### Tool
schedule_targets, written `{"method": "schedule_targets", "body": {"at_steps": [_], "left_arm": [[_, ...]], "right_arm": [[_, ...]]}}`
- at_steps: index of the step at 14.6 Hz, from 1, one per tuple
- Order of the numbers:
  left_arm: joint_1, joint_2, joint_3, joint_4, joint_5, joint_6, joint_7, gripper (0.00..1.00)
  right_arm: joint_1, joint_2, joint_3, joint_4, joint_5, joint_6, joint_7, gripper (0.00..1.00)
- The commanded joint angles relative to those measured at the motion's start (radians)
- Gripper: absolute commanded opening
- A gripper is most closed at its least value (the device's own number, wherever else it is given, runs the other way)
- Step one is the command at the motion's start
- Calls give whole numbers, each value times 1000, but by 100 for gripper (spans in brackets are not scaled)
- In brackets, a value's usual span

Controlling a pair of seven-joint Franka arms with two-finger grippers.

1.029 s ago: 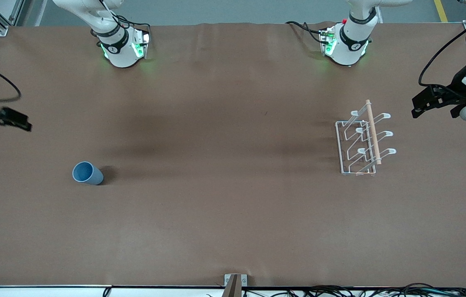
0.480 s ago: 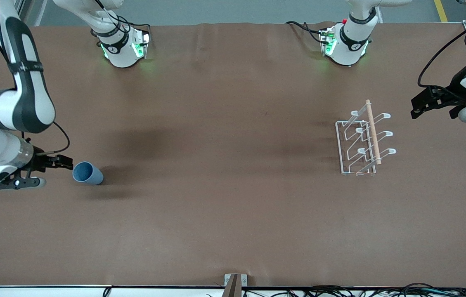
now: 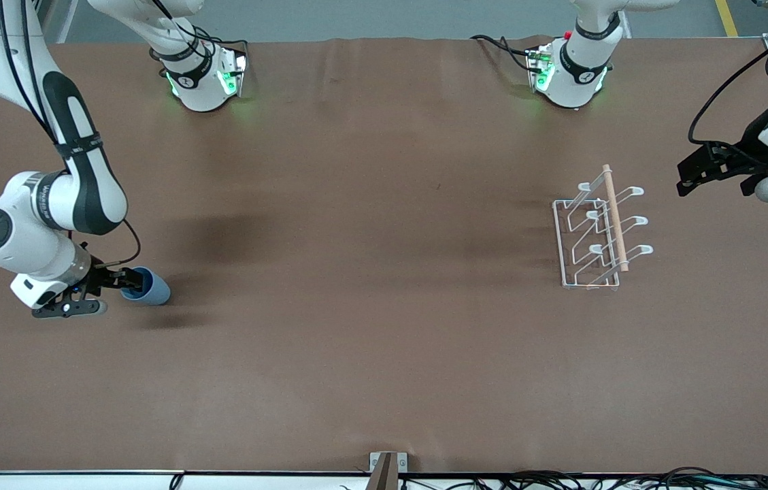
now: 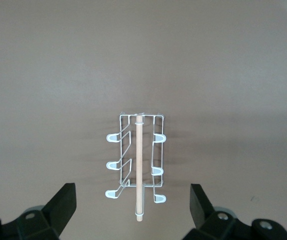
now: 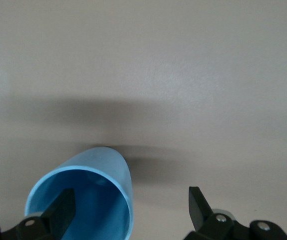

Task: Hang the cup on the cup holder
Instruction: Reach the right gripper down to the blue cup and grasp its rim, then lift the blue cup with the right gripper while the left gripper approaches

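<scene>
The light-blue cup (image 3: 152, 290) sits on the brown table near the right arm's end, its open mouth toward my right gripper (image 3: 126, 279). That gripper is open. In the right wrist view one finger (image 5: 63, 209) shows over the cup's (image 5: 101, 167) mouth and the other finger lies outside its wall, so the rim is between them. The white wire cup holder (image 3: 594, 235) with its wooden rod stands near the left arm's end. My left gripper (image 3: 686, 175) is open and empty, held in the air beside the holder (image 4: 137, 159), which shows between its fingers (image 4: 63, 204).
The two arm bases (image 3: 203, 78) (image 3: 569, 73) stand along the table's edge farthest from the front camera. A small bracket (image 3: 387, 466) sits at the table's nearest edge. Cables lie along that edge.
My right arm has swung in from the table's end and brought its open gripper down to the cup's mouth. The left gripper has barely moved. The cup and holder have stayed put.
</scene>
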Motion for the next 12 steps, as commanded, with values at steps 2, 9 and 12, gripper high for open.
{"method": "schedule_targets", "body": {"at_steps": [2, 9, 12], "left_arm": [[-4, 3, 1, -1, -10, 6, -6, 100], [-9, 9, 0, -3, -10, 5, -9, 100], [-10, 9, 0, -3, -10, 5, -9, 100]], "right_arm": [[-7, 16, 10, -20, 1, 43, -24, 87], [-5, 44, 11, -15, 16, 65, -13, 1], [-4, 44, 11, -9, 25, 54, -10, 0]]}}
